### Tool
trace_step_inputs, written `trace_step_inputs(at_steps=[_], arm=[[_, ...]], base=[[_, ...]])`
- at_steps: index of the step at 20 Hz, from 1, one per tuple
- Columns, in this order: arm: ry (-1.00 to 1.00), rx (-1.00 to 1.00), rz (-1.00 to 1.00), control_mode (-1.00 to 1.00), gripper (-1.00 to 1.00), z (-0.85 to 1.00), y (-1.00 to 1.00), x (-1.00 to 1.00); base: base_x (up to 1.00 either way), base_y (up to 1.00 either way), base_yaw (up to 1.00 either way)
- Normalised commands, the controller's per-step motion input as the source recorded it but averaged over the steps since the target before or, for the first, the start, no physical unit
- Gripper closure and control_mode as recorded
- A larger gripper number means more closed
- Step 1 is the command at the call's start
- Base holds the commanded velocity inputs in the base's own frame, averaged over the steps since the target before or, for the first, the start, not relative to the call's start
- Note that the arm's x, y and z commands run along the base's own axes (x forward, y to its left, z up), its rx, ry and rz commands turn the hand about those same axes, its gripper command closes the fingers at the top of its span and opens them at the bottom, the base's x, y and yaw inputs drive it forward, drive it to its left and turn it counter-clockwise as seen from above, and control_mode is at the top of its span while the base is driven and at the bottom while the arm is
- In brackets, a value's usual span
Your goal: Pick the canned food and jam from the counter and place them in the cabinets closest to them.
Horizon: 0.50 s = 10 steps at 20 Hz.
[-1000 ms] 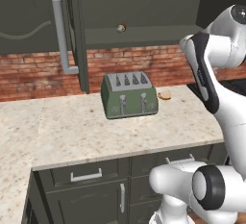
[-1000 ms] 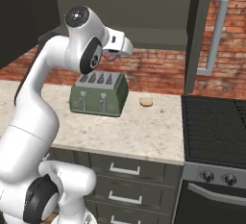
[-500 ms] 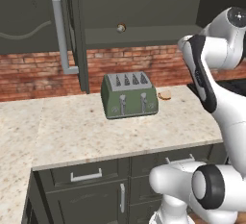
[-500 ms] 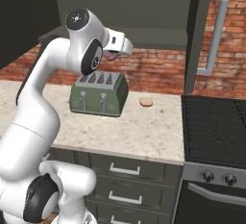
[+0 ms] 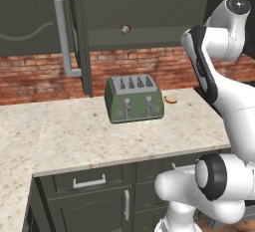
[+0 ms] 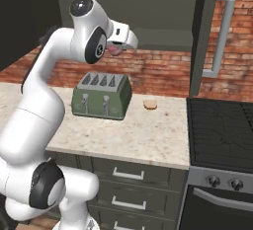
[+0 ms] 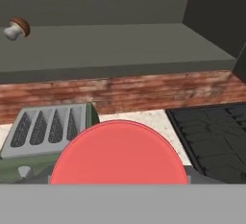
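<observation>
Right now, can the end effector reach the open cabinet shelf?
Probably yes: the end effector, holding the jam, faces the shelf; its door is swung open, only a mushroom off to one side.

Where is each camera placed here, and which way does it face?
Left base view: behind the arm's left, facing the counter and toaster; arm at right.
Right base view: behind its right, facing toaster and stove; arm at left.
Hand view: looks into the open cabinet over the jam.
All share the toaster.
</observation>
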Motion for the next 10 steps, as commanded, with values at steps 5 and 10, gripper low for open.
trace_step_inputs(at_steps=[5,10], arm=[[0.0,0.01,-0.01,-1.0,1.0,0.21,0.0,0.1],[0.01,0.0,0.0,-1.0,1.0,0.01,0.0,0.3]], base=[[0.0,0.0,0.0],[0.0,0.0,0.0]])
